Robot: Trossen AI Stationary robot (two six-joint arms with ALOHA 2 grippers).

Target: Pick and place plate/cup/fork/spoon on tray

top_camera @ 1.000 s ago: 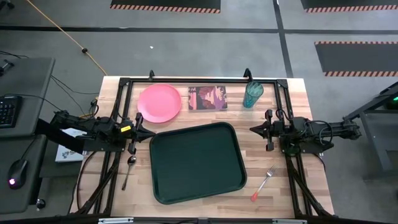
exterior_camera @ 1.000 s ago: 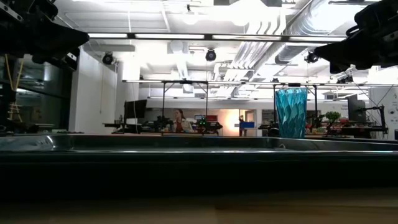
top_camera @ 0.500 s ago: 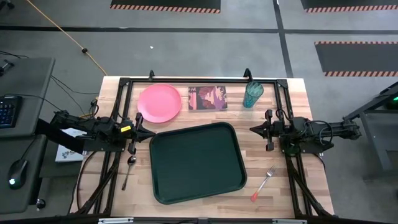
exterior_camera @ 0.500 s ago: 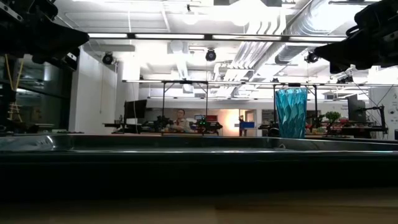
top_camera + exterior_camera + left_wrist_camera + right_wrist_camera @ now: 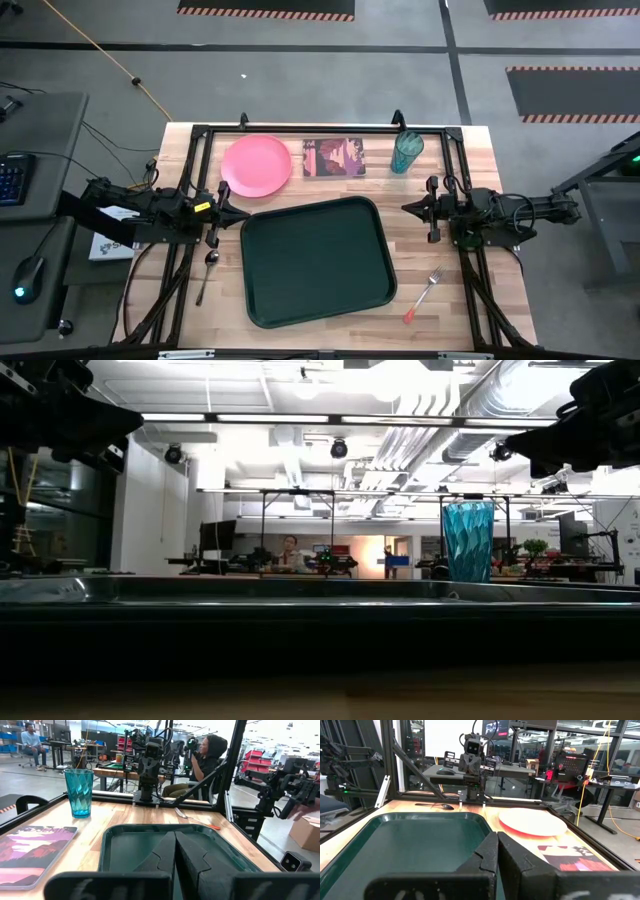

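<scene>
I see both my end effectors pinched closed and empty at the green tray's short sides, left end effector between pink plate and spoon, right end effector between teal cup and fork.

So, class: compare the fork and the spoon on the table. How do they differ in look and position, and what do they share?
The fork has an orange-red handle and metal tines; the spoon is all silver metal. The fork lies right of the tray, near the table's front corner; the spoon lies left of it, just below the left gripper. The fork lies clearly slanted; the spoon lies closer to straight. Both are slim, similar in length, flat on the wood and outside the tray.
</scene>
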